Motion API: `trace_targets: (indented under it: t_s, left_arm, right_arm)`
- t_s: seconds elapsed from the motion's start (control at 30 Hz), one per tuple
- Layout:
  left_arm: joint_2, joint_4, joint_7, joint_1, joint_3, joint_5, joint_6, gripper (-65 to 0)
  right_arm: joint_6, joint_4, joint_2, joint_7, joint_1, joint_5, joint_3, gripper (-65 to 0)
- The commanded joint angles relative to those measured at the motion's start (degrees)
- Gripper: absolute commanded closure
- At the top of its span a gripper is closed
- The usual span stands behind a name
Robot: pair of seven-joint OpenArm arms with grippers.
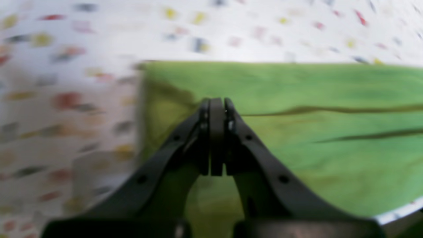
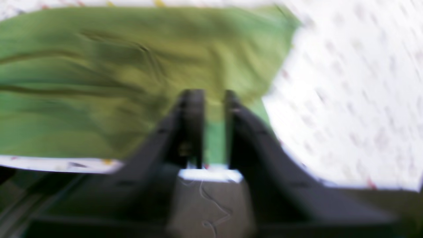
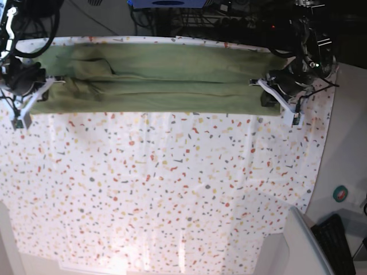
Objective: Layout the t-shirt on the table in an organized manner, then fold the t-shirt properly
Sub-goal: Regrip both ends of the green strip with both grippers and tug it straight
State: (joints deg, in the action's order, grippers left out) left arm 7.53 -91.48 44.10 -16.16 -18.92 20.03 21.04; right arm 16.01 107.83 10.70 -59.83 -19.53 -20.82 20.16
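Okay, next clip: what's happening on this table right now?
A two-armed robot is folding an olive-green t-shirt on the speckled table. The shirt lies as a long folded band along the table's far edge in the base view. One arm is at each end of it: the left end effector sits shut over the shirt's end, and the right end effector is over the other end, though blur hides whether either grips fabric.

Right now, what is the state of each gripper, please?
Left gripper: jaws shut, over the t-shirt; holding nothing visible.
Right gripper: blurred, a gap shows between the jaws; cannot be told.
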Motion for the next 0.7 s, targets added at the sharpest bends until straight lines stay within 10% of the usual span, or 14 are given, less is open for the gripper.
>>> trace_targets:
  t_s: [0.0, 0.3, 0.67]
  left_arm:
    - [0.3, -0.5, -1.2, 0.6, 0.6, 0.9, 0.3, 0.0]
    - [0.4, 2.6, -1.1, 1.5, 1.1, 0.9, 0.2, 0.0]
    - [0.8, 0.3, -1.0, -0.1, 1.0, 0.9, 0.2, 0.0]
  right_arm:
    - [0.2, 0.7, 0.3, 0.4, 0.1, -0.4, -0.7, 0.0]
    - [0.2, -18.2, -0.8, 6.2, 2.5, -0.1, -0.8, 0.0]
    - [0.2, -10.6, 1.5, 7.2, 1.0, 0.0, 4.4, 0.0]
